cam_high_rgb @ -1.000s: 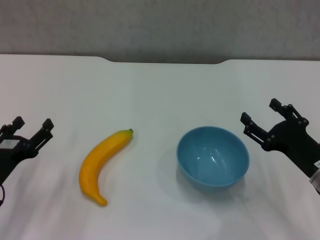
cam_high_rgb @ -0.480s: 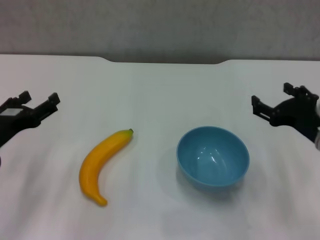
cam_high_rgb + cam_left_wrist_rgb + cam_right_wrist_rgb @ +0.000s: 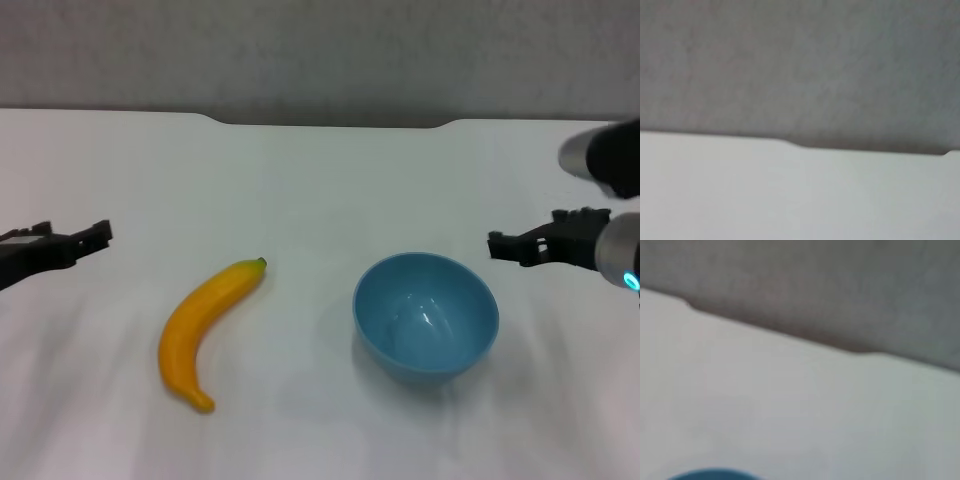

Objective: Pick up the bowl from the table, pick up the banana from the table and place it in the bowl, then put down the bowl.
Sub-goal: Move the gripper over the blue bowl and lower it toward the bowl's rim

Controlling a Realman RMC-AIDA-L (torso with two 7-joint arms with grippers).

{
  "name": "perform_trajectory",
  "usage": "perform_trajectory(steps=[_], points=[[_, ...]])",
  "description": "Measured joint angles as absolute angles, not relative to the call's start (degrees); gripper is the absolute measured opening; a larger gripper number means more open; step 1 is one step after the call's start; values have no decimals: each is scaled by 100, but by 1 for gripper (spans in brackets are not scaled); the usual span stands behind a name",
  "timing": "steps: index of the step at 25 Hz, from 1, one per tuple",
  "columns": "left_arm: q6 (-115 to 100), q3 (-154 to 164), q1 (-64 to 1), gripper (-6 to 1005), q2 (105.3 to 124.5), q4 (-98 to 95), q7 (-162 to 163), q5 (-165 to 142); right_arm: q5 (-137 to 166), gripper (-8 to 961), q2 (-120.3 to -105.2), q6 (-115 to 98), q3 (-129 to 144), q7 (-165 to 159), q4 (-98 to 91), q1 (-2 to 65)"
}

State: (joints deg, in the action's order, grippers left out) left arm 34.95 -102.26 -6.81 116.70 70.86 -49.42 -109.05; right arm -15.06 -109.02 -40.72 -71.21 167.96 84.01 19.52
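Note:
The light-blue bowl stands upright and empty on the white table, right of centre. Its rim also shows at the edge of the right wrist view. The yellow-orange banana lies left of the bowl, apart from it, green stem tip pointing to the far side. My right gripper is open and empty, just right of the bowl and level with its far rim. My left gripper is open and empty at the left edge, well left of the banana.
The table's far edge has a shallow notch, with a grey wall behind it. The left wrist view shows only bare tabletop and that far edge.
Both grippers have turned level, the right one sinking a little. The right one has come in toward the bowl's right side. The bowl and banana have not moved.

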Motion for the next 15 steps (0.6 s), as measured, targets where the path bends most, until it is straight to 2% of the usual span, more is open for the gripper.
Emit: perform_trajectory(steps=[4,8,15], points=[[3902,-10311,-907,867,11671,7385,-3404,-12584,-2191,879,-10879,-4797,-7477,17186,8159,2400],[4279,-10250,-1178,865,11689,7625,-2213,-14194,-2221,879,-10955,-5316,-7655,17187,7947,2721],[4208,-10073,-1282,861,11708,7619,-1628,-14915,-2377,878,-11281,-5099,-7809,17185,7261,2912]])
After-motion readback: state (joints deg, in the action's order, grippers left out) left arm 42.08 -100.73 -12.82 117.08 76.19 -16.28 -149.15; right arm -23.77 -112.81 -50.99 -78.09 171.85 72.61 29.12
